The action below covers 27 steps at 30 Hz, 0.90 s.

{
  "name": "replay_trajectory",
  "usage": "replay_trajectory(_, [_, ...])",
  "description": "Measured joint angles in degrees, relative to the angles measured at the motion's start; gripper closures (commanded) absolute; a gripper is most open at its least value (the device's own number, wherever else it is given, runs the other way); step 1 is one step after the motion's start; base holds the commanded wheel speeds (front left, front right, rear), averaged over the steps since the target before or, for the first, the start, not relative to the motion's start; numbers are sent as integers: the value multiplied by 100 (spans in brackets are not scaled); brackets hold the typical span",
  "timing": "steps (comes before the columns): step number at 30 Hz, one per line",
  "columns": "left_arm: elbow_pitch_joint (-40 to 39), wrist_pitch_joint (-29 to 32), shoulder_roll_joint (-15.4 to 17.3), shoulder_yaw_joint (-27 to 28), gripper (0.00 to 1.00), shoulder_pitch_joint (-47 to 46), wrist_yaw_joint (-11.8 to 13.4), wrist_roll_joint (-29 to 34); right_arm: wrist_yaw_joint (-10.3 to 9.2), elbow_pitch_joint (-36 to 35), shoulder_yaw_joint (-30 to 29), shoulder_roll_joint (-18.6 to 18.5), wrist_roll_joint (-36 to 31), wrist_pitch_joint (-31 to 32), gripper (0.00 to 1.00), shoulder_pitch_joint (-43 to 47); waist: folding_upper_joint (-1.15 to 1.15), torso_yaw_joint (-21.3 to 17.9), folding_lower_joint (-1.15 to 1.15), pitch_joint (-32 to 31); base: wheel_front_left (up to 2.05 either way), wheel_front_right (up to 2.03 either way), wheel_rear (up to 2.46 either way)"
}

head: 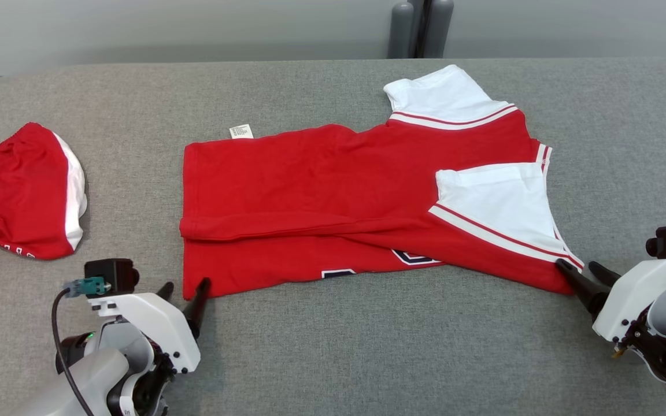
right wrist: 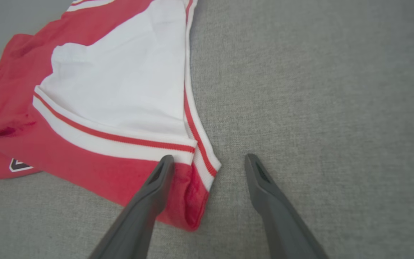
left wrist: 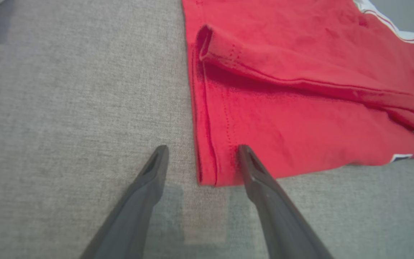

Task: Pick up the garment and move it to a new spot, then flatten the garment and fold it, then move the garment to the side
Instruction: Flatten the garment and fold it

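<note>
Mid-fold — corners of the garment (head: 356, 190) at 7 and 5 o'clock are straddled by the left tool (head: 187, 283) and right tool (head: 577, 264), both wide open and empty; closure is needed next.

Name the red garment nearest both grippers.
The white-sleeved jersey: left gripper at its hem corner, right gripper at its sleeve end. The red shorts lie apart.

The left gripper (head: 187, 283) sat at the lower left of the head view, its two dark fingers spread wide and angled up and rightward from the white left wrist (head: 142, 323). The right gripper (head: 576, 264) sat at the lower right, fingers equally spread, angled up and leftward from the right wrist (head: 633, 294). Neither gripped anything.
</note>
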Motion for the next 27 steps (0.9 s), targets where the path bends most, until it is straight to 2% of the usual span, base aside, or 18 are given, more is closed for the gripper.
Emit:
replay_trajectory(6, [91,208,-58,-68,0,-60,-123,-45,-3,-93,-55,86,-4,310,0,-33,0,-33,0,3,0,0,0])
replay_trajectory(7, [107,208,-64,-67,8,-63,-141,-46,-3,-138,-55,88,-4,352,51,-19,0,-35,0,0,0,0,0])
replay_trajectory(8, [122,209,-66,-69,65,-68,-151,-46,-3,-192,-53,88,-5,367,66,1,0,-37,0,-4,0,0,0])
replay_trajectory(9, [129,221,-67,-76,100,-71,-168,-46,-3,-231,-51,90,-4,376,100,31,0,-37,0,-12,0,0,0])
replay_trajectory(18, [-66,258,25,-142,100,-69,-253,-7,-2,-579,-115,4,49,559,100,190,0,-3,0,-99,0,0,0])
replay_trajectory(27, [-636,407,520,-242,100,145,-279,23,-2,-789,-271,-339,300,971,100,315,0,27,0,-308,0,0,0])
